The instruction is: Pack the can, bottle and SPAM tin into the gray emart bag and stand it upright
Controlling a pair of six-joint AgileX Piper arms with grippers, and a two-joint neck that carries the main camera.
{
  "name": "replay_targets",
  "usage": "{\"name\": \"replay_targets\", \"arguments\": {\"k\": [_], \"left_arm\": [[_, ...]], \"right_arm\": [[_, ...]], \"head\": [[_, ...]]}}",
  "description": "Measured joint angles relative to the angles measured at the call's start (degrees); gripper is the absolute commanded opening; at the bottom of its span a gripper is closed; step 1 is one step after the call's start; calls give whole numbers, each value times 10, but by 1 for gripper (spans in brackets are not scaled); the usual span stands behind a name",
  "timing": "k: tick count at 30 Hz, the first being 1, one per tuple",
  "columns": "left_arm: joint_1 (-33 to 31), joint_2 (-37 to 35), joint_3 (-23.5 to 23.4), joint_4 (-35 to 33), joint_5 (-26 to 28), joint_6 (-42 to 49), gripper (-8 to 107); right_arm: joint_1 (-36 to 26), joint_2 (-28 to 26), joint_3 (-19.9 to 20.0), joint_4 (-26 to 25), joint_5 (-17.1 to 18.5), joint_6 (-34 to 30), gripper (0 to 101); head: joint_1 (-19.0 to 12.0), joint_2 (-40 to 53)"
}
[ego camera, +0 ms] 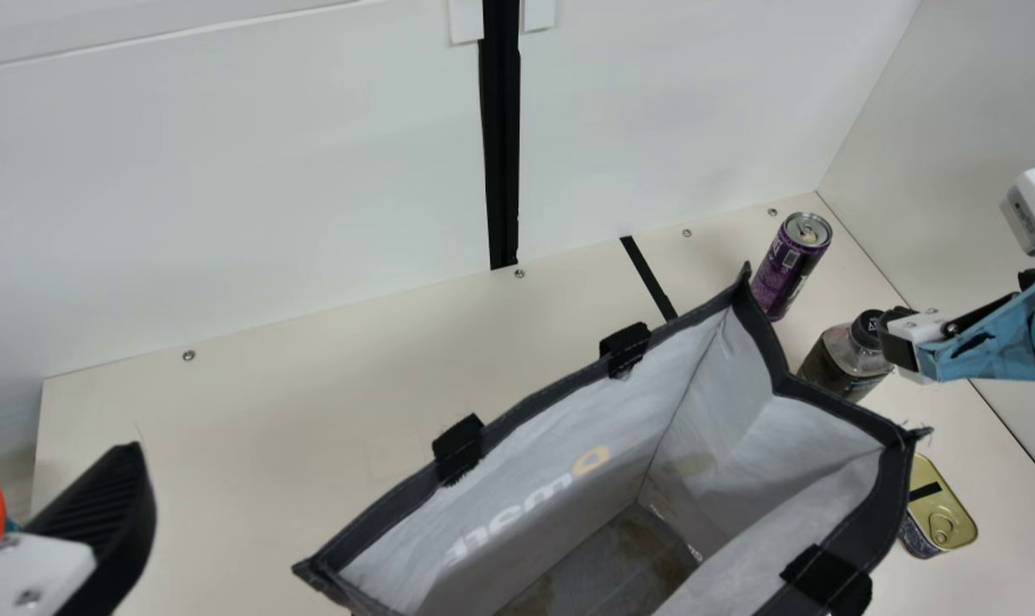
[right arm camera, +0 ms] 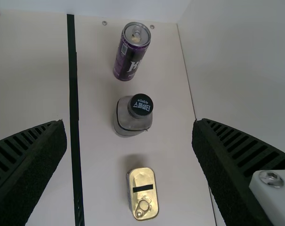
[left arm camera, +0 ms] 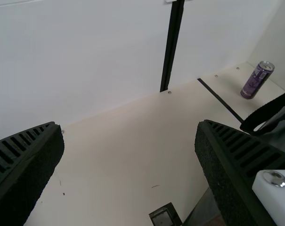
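- Gray emart bag (ego camera: 560,479), near: open, soft-walled.
- Left jaws, near left: spread.
- SPAM tin (right arm camera: 143,194), right: stiff; grip long sides.
- Right jaws, over right side: spread.
- Bottle (right arm camera: 133,115), beyond tin: smooth, fill hard to judge; grip body.
- Can (right arm camera: 131,52), far right: slick, dentable; grip mid-body.

Purple can (ego camera: 789,272), silver top, near the cream worktop's (ego camera: 269,428) far right corner; gray bag (ego camera: 560,445) — black trim; gold-topped tin (right arm camera: 143,176) — black strip (right arm camera: 142,188); black bottle cap (right arm camera: 142,104).
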Motion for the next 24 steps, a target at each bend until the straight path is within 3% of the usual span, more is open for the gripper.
{"name": "replay_targets", "arguments": {"k": [15,24], "left_arm": [[-142,52,-62,78,21,-45,90],[-198,84,-96,81,20,-50,90]], "right_arm": [[0,0,0,0,0,0,95],[0,0,0,0,0,0,95]], "head": [[0,0],[0,0]]}}
